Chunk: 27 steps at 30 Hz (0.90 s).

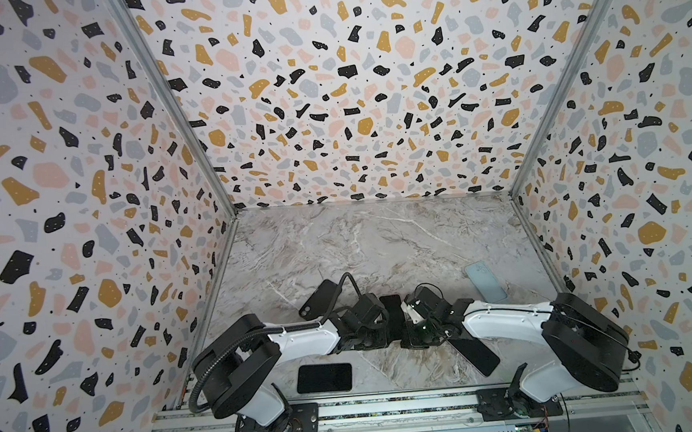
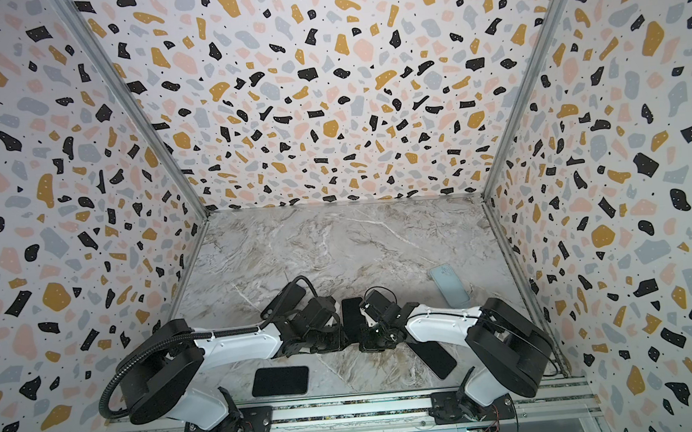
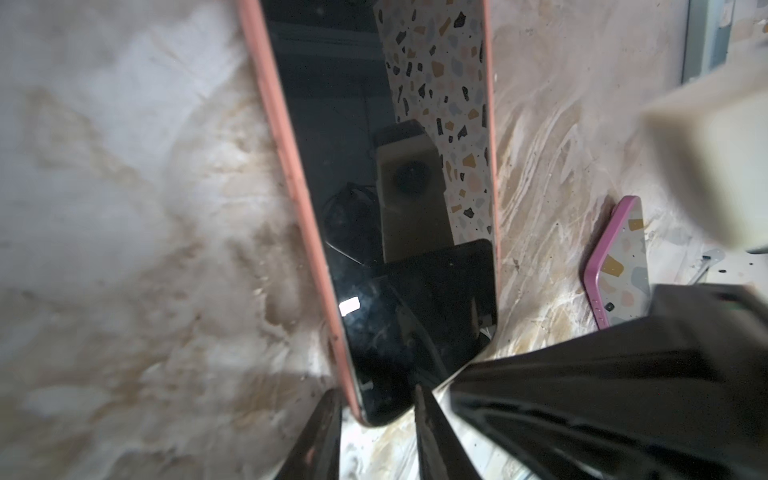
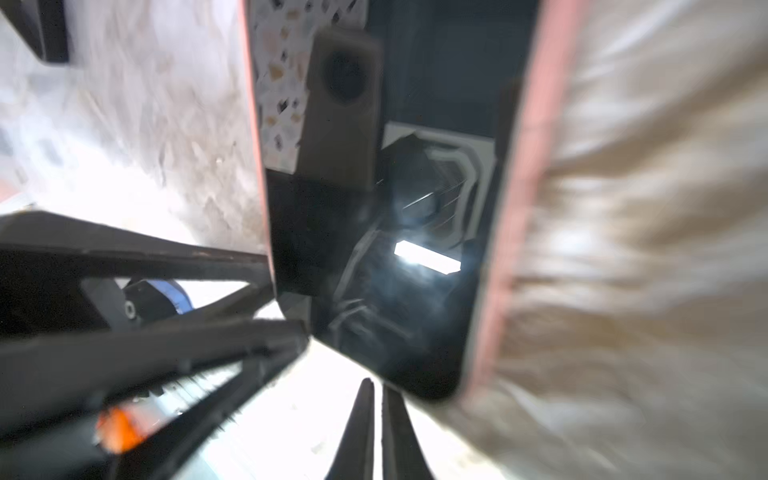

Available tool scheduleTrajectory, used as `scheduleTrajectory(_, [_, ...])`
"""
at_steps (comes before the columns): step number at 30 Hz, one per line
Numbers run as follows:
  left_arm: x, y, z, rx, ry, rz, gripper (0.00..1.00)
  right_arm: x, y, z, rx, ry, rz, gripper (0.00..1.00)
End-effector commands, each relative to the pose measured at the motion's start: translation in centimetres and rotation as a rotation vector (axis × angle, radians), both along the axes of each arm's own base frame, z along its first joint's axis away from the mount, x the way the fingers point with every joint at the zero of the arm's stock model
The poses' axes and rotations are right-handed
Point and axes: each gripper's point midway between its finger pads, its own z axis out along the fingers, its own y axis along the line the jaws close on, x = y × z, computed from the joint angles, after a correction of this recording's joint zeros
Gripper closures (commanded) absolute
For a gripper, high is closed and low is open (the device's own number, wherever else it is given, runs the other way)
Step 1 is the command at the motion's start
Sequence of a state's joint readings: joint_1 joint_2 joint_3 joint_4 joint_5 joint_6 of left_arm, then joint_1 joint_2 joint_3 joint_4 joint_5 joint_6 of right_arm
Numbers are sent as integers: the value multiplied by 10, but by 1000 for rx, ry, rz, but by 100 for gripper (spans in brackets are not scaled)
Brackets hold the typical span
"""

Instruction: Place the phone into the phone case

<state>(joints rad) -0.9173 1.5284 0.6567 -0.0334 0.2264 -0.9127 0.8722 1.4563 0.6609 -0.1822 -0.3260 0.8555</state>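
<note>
Marble table (image 1: 379, 244): seating phone (image 3: 395, 208) inside pink phone case (image 3: 286, 166), apparently nearly finishing; left pincer part open around its end, poising right pincer (image 4: 378, 386), closed and empty, beside its corner.

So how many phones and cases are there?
5: the pink-edged one in the middle, a dark one behind the left arm, a light blue one at the right, a front-left black one and a front-right black one. Others may be hidden.
</note>
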Motion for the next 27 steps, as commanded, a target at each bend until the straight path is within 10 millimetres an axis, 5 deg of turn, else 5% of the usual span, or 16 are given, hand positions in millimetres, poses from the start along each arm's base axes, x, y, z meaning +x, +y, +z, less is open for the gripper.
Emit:
scheduleTrajectory(1, [1,16,1,49,-17,23,67,20,-20,23,-82,-116,-55,88])
scheduleTrajectory(7, [2,7,8,40,10,5,63,35,-23,33,-113,-166,-67,77])
scheduleTrajectory(27, [-6,-3,-11,32,107,-11,70,23,-13,10,-59,-79,-29,70])
